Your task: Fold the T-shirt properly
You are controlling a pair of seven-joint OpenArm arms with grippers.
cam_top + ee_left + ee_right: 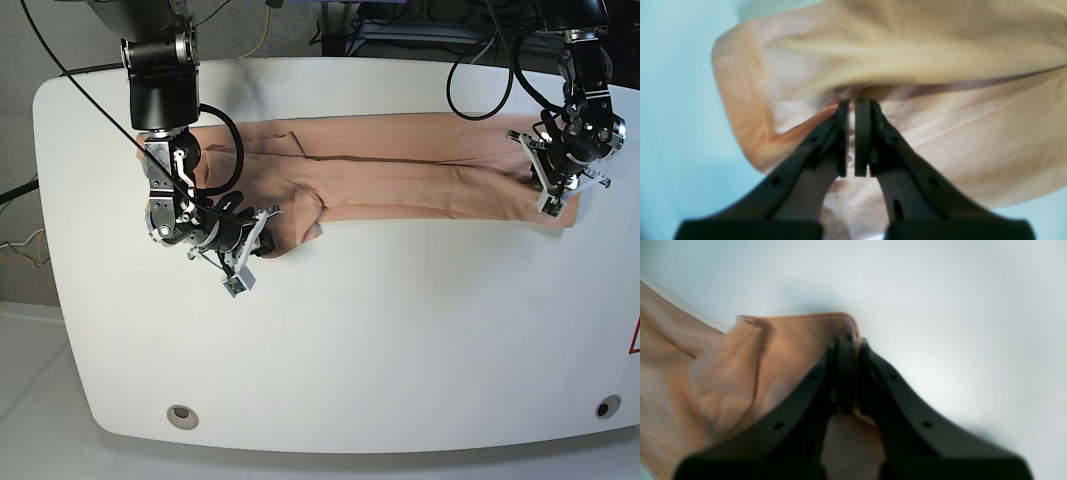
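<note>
A peach T-shirt (pixel 400 175) lies stretched in a long band across the far half of the white surface (pixel 400 340), already narrowed lengthwise, with a crease running along its middle and a bunched lump at its left end. At scene left, the right claw (pixel 262 232) is closed tight on a folded corner of that bunched end (pixel 786 340), its jaws pinching a hemmed edge of several layers. At scene right, the left claw (pixel 556 192) is likewise clamped narrow on the cloth, biting a fold just beside a rounded, stitched edge (pixel 736 100).

The garment looks light, thin and limp: it sags and wrinkles wherever it is not pulled, and would likely droop in the middle if lifted by its ends. It appears neither slippery nor fragile, though layers could slide apart. The soundest holds seem to be the hemmed corners and seams at either end, gripped through all layers. No print shows; the colour is an even salmon pink.
</note>
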